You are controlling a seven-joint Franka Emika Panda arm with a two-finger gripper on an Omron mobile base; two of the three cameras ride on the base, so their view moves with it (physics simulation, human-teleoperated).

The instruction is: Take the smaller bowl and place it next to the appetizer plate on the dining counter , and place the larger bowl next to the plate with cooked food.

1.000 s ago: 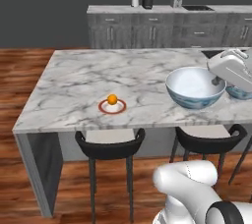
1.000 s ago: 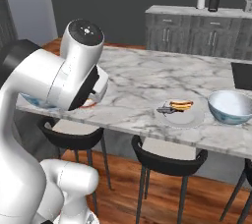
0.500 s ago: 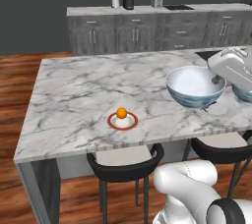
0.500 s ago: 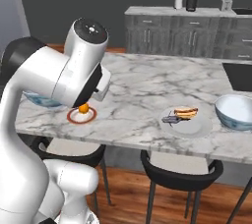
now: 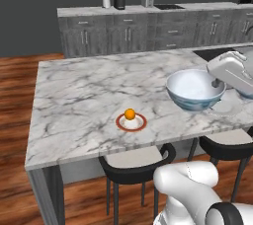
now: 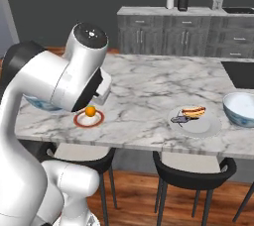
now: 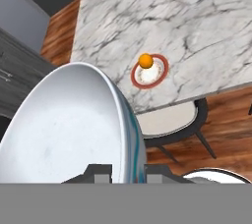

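Observation:
My gripper is shut on the rim of the smaller bowl, pale inside with a blue pattern outside, and holds it in the air above the near edge of the dining counter. In the hand view the smaller bowl stands on edge, close up, between the fingertips. The appetizer plate, red-rimmed with an orange ball on it, lies near the counter's front edge, left of the held bowl. The larger bowl sits on the counter right of the plate with cooked food.
Black stools stand tucked under the counter's near edge. Dark grey cabinets line the back wall with small appliances on top. A dark cooktop is set into the counter at the right. My own arm blocks the counter's left end.
The base has driven left, so the things on the counter have shifted right in both base views and the appetizer plate now sits nearer the middle. The bowl stays in the shut gripper.

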